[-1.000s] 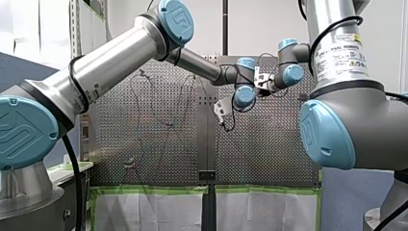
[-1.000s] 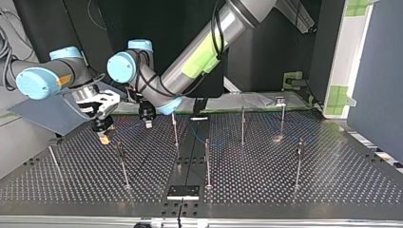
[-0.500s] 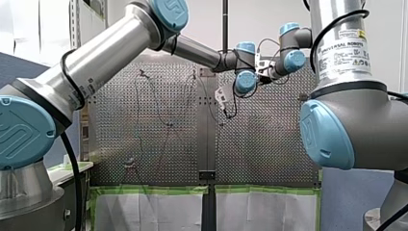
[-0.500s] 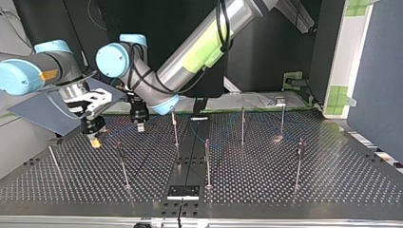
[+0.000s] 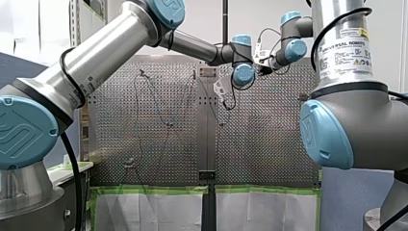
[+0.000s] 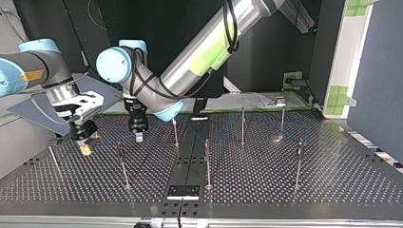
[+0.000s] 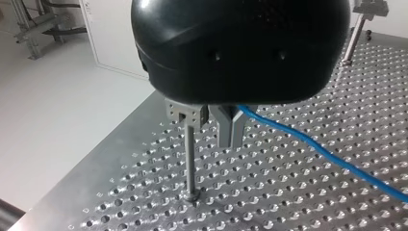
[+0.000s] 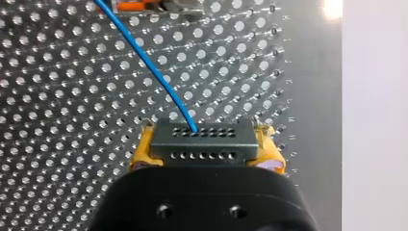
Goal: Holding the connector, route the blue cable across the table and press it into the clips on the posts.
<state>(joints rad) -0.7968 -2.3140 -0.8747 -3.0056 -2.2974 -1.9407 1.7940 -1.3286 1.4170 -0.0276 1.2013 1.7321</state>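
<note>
Perforated metal table [image 6: 266, 161], posts upright. Grey rectangular multi-hole connector [image 8: 202, 139] is clamped between the yellow pads [image 8: 140, 153] of the right gripper [image 6: 85, 149]. Thin blue cable [image 7: 312, 149] is led from it to the left gripper [image 7: 230, 132], closed narrowly on it, with a grey-clipped metal post [image 7: 191, 159] just beside those fingers

— Where do your wide cameras sit?
— Front view: behind and level with your arms' [image 5: 96, 62] shoulders, looking straight ahead at the tabletop [image 5: 264, 144]. Top view: across it, high, facing back down at them.
— And your wrist cameras?
— Close over the same perforated tabletop; both catch the blue cable [image 7: 312, 148].
</note>
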